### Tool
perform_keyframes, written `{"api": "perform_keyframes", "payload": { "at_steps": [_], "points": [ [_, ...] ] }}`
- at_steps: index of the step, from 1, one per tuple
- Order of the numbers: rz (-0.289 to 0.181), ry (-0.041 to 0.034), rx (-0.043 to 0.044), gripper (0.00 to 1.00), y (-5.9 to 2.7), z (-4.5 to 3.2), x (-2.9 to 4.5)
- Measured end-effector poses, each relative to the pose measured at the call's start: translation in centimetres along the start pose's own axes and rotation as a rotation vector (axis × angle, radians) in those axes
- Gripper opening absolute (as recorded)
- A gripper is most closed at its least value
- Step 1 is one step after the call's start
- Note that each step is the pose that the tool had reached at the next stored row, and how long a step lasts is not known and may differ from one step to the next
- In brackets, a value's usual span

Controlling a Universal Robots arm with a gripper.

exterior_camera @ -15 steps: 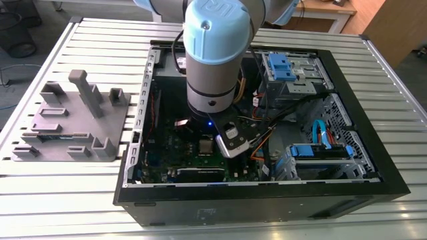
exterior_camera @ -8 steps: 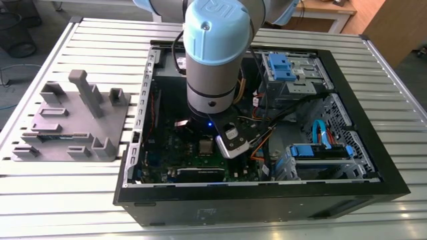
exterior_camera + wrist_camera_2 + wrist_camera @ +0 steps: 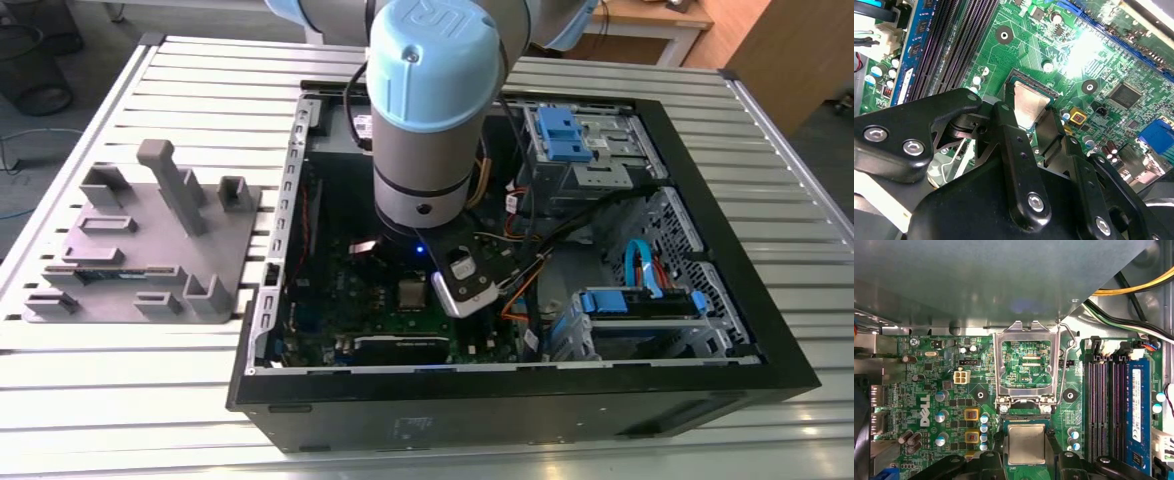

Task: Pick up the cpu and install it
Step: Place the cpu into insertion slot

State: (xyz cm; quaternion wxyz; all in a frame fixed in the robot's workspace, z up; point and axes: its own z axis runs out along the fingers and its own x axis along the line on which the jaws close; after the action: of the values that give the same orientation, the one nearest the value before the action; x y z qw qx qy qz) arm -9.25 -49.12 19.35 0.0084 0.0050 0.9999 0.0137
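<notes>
First wrist view: cpu [image 3: 1026, 444] (beside frame [image 3: 999, 370])

In the exterior view the arm [image 3: 424, 110] stood in front of much of the motherboard [image 3: 380, 305], and the small parts on the grey fixture [image 3: 147, 240] were too tiny to tell apart. In the second wrist view the fingers [image 3: 1013, 145], clamped on the cpu [image 3: 1030, 104], hid both its side edges and part of its face. In the first wrist view the picture's edge cut the fingers off. Whether the cpu [image 3: 1026, 444] rested in the socket [image 3: 1026, 418] or hung above it could not be told.
</notes>
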Motion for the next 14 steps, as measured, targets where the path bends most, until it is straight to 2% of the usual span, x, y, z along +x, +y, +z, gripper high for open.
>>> {"api": "perform_keyframes", "payload": {
  "at_steps": [14],
  "points": [
    [0.000, 0.0000, 0.0000, 0.42, -0.03, 0.23, 0.03]
  ]
}}
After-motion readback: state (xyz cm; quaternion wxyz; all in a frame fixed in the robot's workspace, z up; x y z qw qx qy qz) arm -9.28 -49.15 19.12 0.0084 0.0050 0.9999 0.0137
